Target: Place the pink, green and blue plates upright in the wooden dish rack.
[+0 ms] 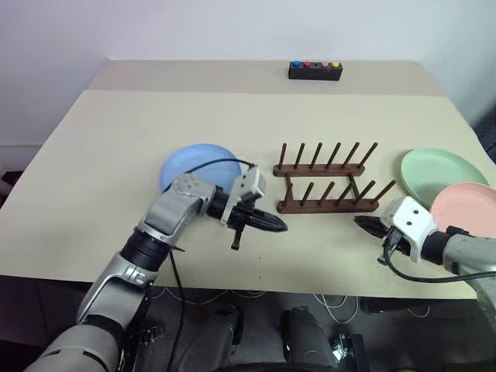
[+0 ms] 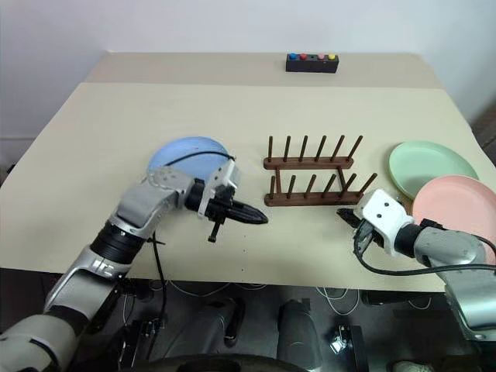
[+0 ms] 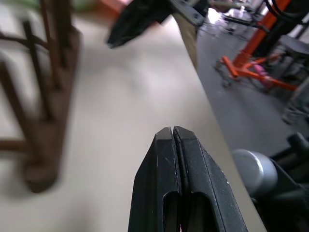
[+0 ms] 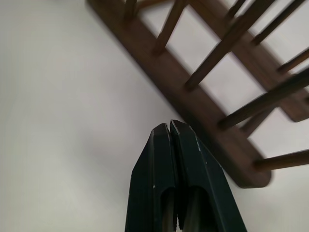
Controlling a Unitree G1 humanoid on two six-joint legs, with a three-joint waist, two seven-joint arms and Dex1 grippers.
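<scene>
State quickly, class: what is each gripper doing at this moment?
Left gripper: closed, holding nothing.
Right gripper: closed, holding nothing, beside the wooden dish rack.

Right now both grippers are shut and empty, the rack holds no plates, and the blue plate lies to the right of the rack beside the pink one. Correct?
Not quite. The blue plate lies left of the wooden dish rack, behind the left gripper; the green plate is beside the pink plate. The left eye view shows it. The rest stands.
</scene>
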